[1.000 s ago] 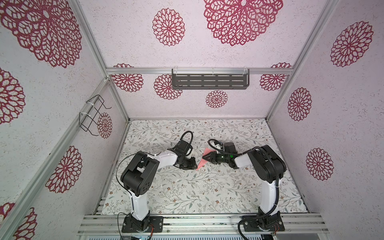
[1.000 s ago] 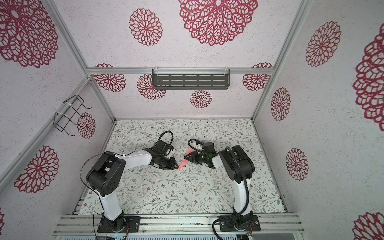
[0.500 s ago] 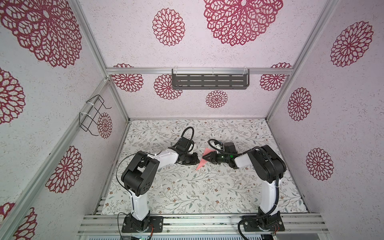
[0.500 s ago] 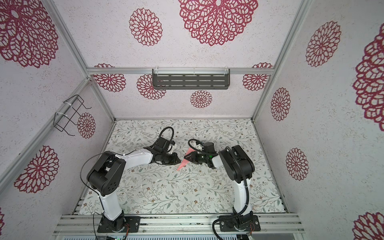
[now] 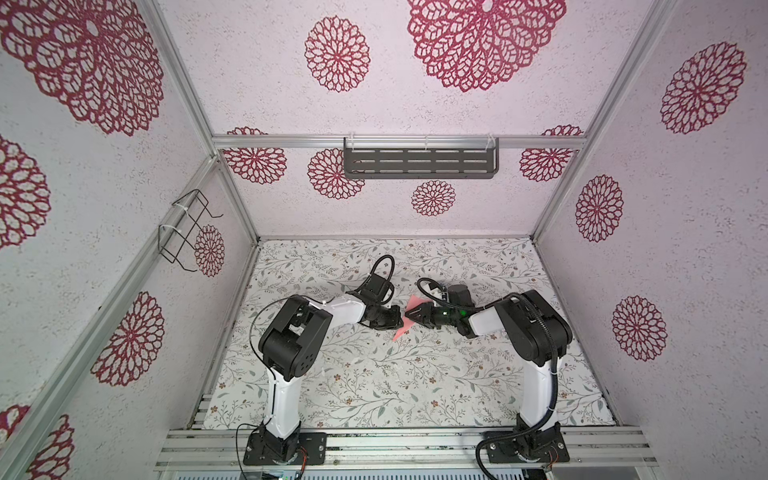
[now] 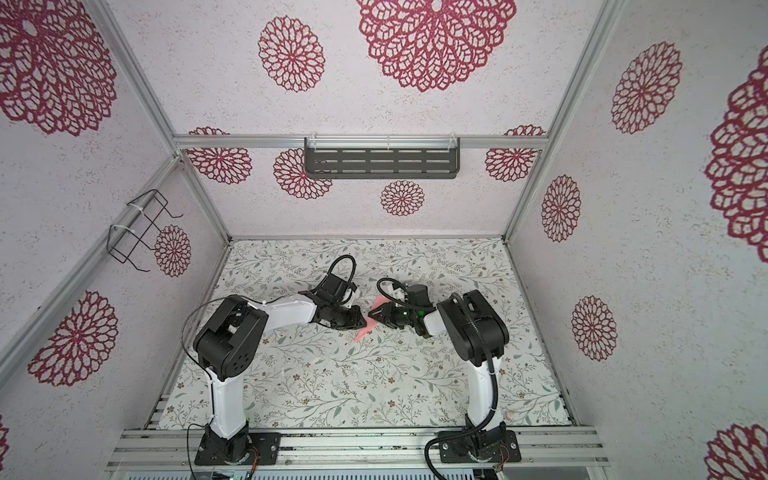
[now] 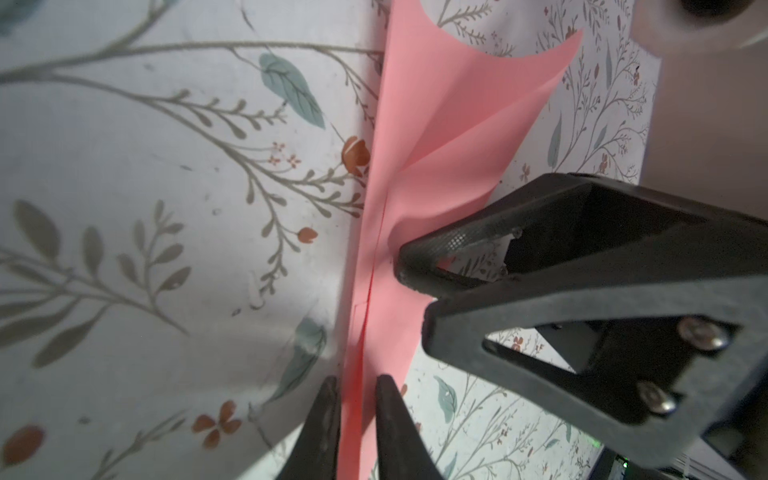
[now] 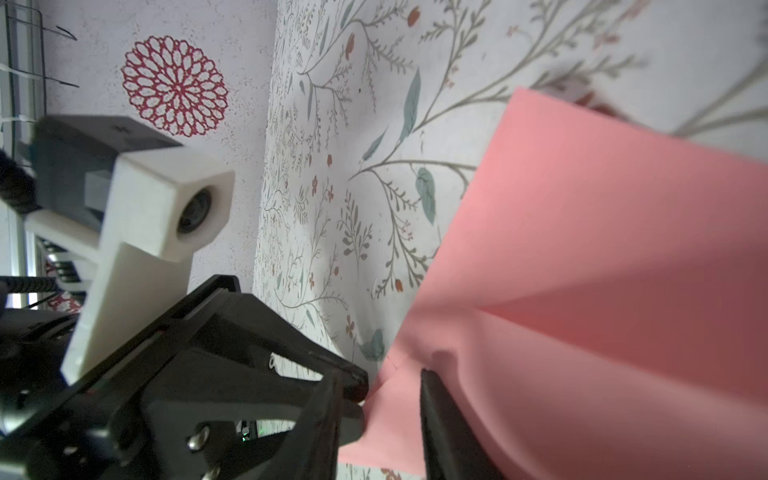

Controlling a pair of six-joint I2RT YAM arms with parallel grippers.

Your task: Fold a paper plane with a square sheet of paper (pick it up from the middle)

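The square sheet of paper (image 7: 449, 124), salmon pink, is folded along a centre crease with flaps spreading from it, roughly the shape of a paper plane. It rests on the table's middle in both top views (image 5: 401, 332) (image 6: 362, 333). My left gripper (image 7: 358, 386) is closing on the creased edge, one finger on each side. My right gripper (image 8: 386, 380) is part open round the sheet (image 8: 602, 249) from the opposite side, and the paper bulges round its fingers. In both top views the left gripper (image 5: 399, 321) (image 6: 364, 322) and the right gripper (image 5: 410, 322) (image 6: 371, 319) meet tip to tip.
The floral table cover (image 5: 374, 395) lies under both arms. A dark slotted shelf (image 5: 419, 162) hangs on the back wall and a wire basket (image 5: 187, 232) on the left wall. The left arm's white camera housing (image 8: 166, 208) sits close to the right wrist.
My left gripper has moved right to the paper and its jaws have narrowed onto the crease. The right gripper has stayed in place with the paper.
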